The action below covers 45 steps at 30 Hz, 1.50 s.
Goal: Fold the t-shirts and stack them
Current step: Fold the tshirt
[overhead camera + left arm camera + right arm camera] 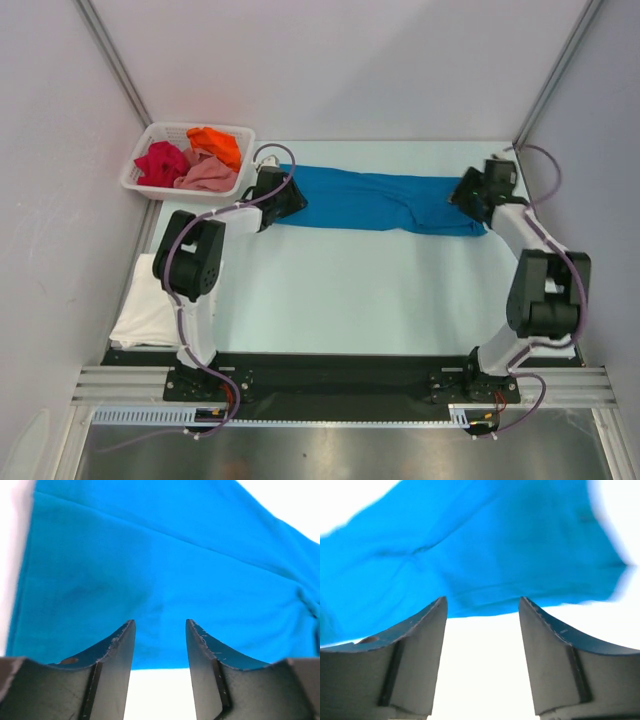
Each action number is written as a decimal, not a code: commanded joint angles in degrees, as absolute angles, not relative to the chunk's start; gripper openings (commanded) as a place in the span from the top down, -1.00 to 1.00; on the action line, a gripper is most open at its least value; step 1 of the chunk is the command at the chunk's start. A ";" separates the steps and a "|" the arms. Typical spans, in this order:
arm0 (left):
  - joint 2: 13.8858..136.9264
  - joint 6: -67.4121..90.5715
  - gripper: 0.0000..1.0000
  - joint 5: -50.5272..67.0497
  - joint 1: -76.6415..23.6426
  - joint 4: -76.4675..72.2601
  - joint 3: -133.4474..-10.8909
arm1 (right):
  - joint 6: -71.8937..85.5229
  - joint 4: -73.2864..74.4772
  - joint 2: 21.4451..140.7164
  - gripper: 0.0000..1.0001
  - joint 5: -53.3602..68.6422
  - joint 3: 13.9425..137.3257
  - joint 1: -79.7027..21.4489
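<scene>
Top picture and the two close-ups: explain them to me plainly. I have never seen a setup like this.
These are two robot arms bolted to the near edge of a table. The top picture looks down from above and behind: left arm on the left, right arm on the right. Each close-up comes from a camera on a wrist and shows that arm's own dark fingers at the bottom. A blue t-shirt lies stretched across the far side. The left pincer sits at one end, the right pincer at the other; both are open and hold nothing. A white t-shirt lies near left. A basket far left holds a crimson shirt, an orange shirt and a pink shirt.
</scene>
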<state>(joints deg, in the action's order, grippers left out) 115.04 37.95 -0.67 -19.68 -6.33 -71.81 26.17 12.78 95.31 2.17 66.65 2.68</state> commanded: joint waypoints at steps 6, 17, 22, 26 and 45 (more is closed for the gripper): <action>110.39 39.37 -0.09 6.42 -19.51 -9.32 -69.08 | 30.06 2.38 88.85 -0.47 12.39 52.57 16.61; 111.01 42.36 -0.13 9.05 -15.73 -9.84 -67.59 | 33.57 -8.43 96.50 -0.48 14.85 48.25 20.39; 110.83 43.15 -0.10 9.58 -15.73 -10.46 -67.59 | 35.33 -12.12 100.80 -0.14 15.90 48.78 21.00; 110.30 42.54 -0.10 8.97 -15.73 -9.49 -68.20 | 36.21 -12.92 103.79 0.36 15.03 50.88 21.18; 90.10 42.55 -0.23 5.53 -21.88 -3.09 -53.88 | 31.38 -0.72 124.80 0.63 -3.42 88.58 21.18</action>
<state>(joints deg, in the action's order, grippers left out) 95.83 43.48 6.11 -21.37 -4.89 -55.02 32.93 -2.55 123.33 0.69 82.39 21.02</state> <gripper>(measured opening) 0.612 0.148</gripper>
